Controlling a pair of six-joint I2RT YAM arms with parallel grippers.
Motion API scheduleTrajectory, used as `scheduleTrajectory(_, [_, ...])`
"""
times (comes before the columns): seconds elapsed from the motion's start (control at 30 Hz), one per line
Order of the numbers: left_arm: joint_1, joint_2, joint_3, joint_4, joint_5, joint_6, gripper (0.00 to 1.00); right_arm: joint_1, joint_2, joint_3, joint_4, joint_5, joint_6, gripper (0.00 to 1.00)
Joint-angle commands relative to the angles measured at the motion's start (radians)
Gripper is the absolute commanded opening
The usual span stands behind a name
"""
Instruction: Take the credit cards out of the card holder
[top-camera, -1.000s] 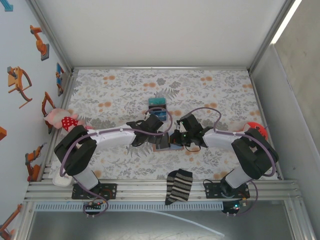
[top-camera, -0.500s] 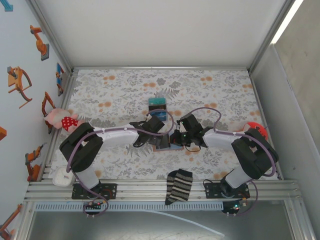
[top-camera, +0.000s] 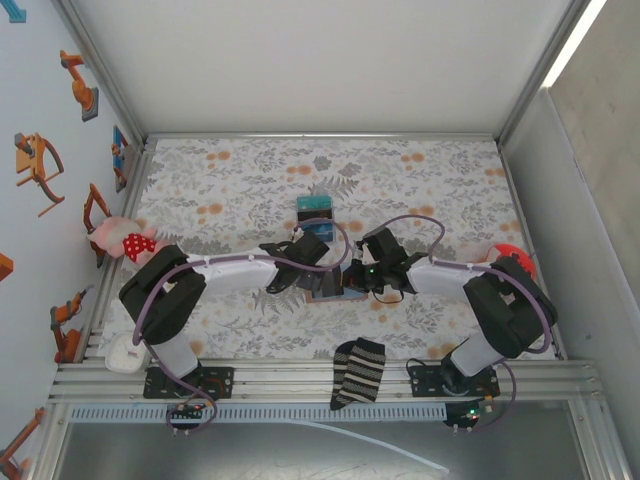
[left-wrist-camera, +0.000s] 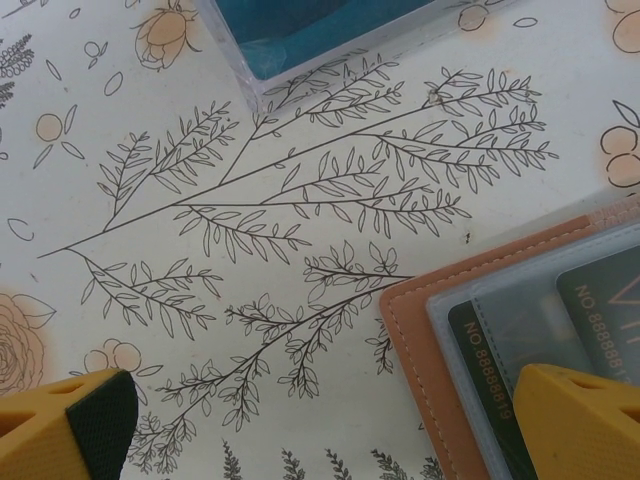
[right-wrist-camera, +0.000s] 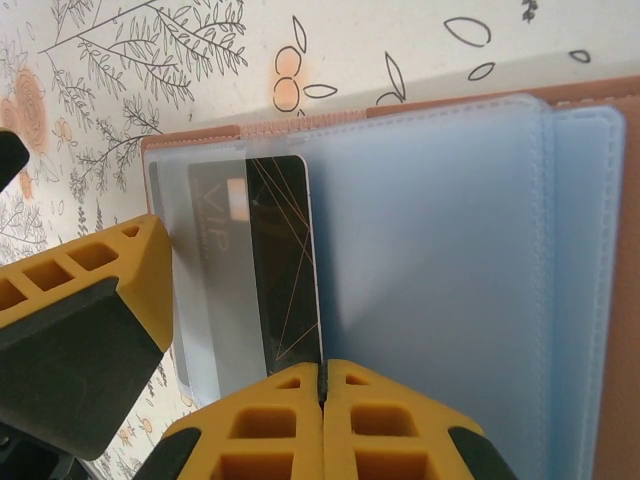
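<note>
The tan card holder (right-wrist-camera: 420, 105) lies open on the floral cloth, its light-blue sleeves (right-wrist-camera: 430, 250) facing up. In the top view the card holder (top-camera: 328, 291) sits between both grippers. A dark credit card (right-wrist-camera: 280, 270) with gold lines and "VIP" sticks partly out of a sleeve. My right gripper (right-wrist-camera: 323, 385) is shut on that card's edge. My left gripper (left-wrist-camera: 320, 425) is open wide, and its right finger (left-wrist-camera: 580, 420) rests on the card holder's corner (left-wrist-camera: 410, 320), over a dark card (left-wrist-camera: 480, 350) inside a clear sleeve. From above, the left gripper (top-camera: 318, 281) and right gripper (top-camera: 352, 279) almost meet.
A blue-teal box (top-camera: 316, 208) stands just beyond the card holder, with its box edge (left-wrist-camera: 320, 30) close ahead of the left gripper. A striped sock (top-camera: 358, 372) lies at the near edge, a pink plush toy (top-camera: 118, 238) at far left, a red object (top-camera: 510, 255) at right.
The left arm's elbow has swung a little inward and its gripper has come down slightly at the card holder. The right gripper has stayed at the card holder, shifting only slightly.
</note>
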Motion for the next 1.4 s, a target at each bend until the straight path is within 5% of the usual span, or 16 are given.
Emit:
scheduleTrajectory(0.0, [-0.014, -0.037, 0.037, -0.025, -0.010, 0.040, 0.97, -0.005, -0.015, 0.012, -0.015, 0.005, -0.019, 0.00])
scheduleTrajectory(0.67, [-0.040, 0.035, 0.028, -0.031, 0.045, 0.031, 0.97, -0.009, -0.028, -0.026, 0.074, -0.049, 0.016, 0.00])
scheduleTrajectory(1.37, [-0.040, 0.036, 0.011, -0.028, 0.080, 0.010, 0.97, -0.021, 0.049, -0.108, 0.409, -0.185, 0.117, 0.17])
